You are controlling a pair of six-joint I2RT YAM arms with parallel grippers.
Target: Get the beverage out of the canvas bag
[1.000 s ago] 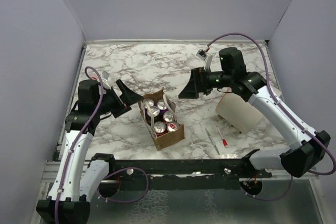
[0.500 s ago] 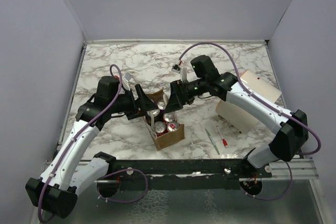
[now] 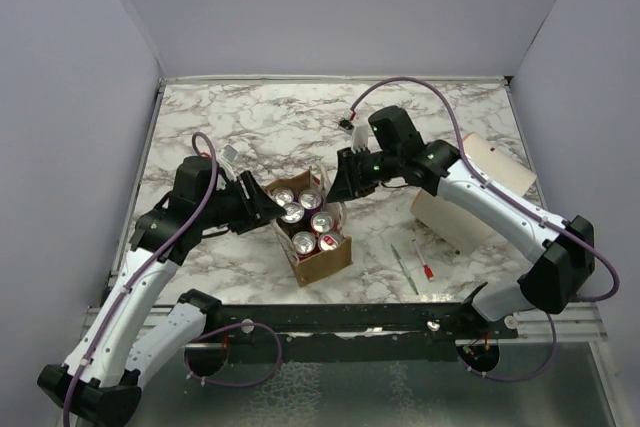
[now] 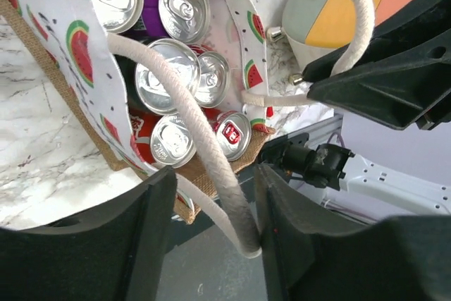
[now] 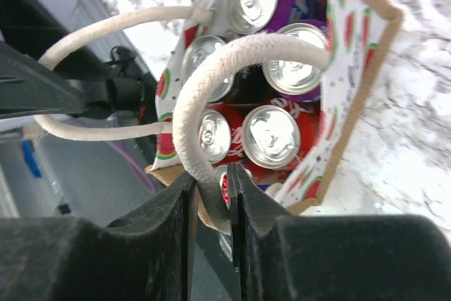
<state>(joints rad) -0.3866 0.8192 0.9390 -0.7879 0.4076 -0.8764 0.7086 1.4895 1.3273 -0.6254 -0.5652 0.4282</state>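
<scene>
Wrist views only: right jaws tight on one rope handle (image 5: pixel 187 125), left jaws apart around another handle (image 4: pixel 201 147).

The canvas bag (image 3: pixel 322 262) stands mid-table, cans (image 3: pixel 300 212) packed inside. The left gripper (image 3: pixel 270 209) is at its left, the right gripper (image 3: pixel 335 190) at its right, each with a rope handle (image 5: pixel 211 82) between its fingers. Right of the bag lie two pens (image 3: pixel 405 269), with a cylinder (image 3: pixel 450 212) beyond them.

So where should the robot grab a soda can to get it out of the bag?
By its upper end, coming straight down from above. The cans stand upright, packed side by side in the canvas bag, so only their tops are exposed. The rope handles arch over the opening; an end can, away from them, looks easiest.
</scene>
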